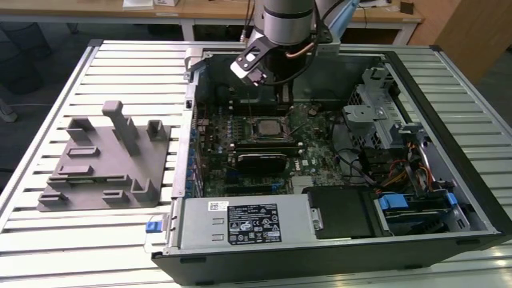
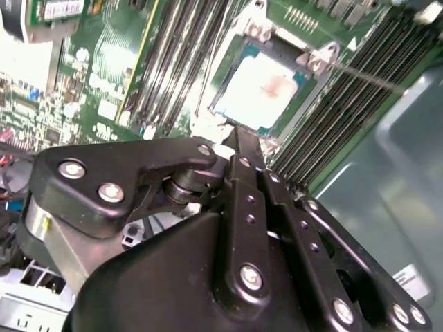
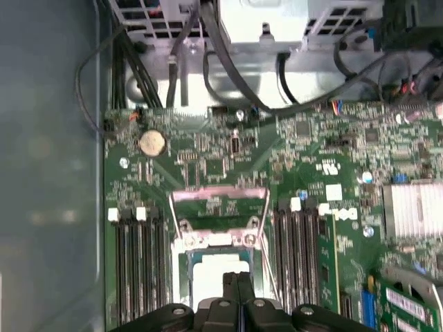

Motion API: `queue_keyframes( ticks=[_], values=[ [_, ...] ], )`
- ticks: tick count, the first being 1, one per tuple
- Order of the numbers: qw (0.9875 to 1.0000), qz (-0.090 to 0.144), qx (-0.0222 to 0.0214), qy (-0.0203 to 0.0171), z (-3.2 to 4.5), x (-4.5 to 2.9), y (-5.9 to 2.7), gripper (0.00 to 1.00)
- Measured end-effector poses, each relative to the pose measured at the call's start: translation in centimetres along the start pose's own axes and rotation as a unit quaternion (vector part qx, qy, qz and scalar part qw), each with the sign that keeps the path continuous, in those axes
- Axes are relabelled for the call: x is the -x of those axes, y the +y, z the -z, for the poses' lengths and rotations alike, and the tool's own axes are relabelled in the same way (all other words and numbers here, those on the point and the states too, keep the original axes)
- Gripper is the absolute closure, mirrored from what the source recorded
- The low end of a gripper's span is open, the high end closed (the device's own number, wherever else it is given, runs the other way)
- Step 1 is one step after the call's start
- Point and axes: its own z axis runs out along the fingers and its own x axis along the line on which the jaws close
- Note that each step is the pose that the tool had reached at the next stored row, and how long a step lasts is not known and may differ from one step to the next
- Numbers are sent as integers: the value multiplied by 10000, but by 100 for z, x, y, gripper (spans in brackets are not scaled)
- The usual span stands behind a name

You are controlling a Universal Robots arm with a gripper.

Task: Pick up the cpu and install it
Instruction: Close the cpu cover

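The end effector (image 3: pixel 239 279) hung just above the motherboard socket (image 2: pixel 313 63), fingers pressed together, holding nothing. The cpu (image 2: pixel 266 90) lay flat in that socket inside the open computer case (image 1: pixel 320 264)

In the exterior view, the open computer case (image 1: pixel 320 259) takes the centre and right of the frame, resting on a slatted table (image 1: pixel 120 60). The holder block (image 1: pixel 104 159) sits on the table at middle left, beside the case. Inside, the cpu (image 1: pixel 265 127) lies in its socket on the motherboard (image 1: pixel 312 157) at frame centre, with the gripper (image 1: pixel 282 105) just above it in the frame. The power supply (image 1: pixel 240 223) is at lower centre and the drive cage (image 1: pixel 384 120) at right.
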Motion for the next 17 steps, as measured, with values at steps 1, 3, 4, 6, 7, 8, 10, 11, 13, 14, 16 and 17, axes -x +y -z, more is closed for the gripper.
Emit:
queue_keyframes(
  ticks=[1,3,4,6,7,8,10,11,13,14,16,17],
  values=[
    [10000,4,-8,1,5,0,7,89],
    [10000,9,-21,4,63,0,13,89],
    [10000,13,-25,4,105,1,16,89],
    [10000,43,-27,4,147,3,19,89],
    [10000,92,-27,9,146,2,19,89],
    [9999,158,-29,13,146,2,19,89],
    [9996,272,-32,19,146,2,22,89],
    [9995,303,-36,22,146,2,28,89],
    [9995,315,-41,25,145,2,35,89],
    [9995,314,-42,25,145,2,35,89],
    [9995,314,-42,25,145,2,35,89],
    [9995,314,-42,25,145,2,35,89]
  ],
)
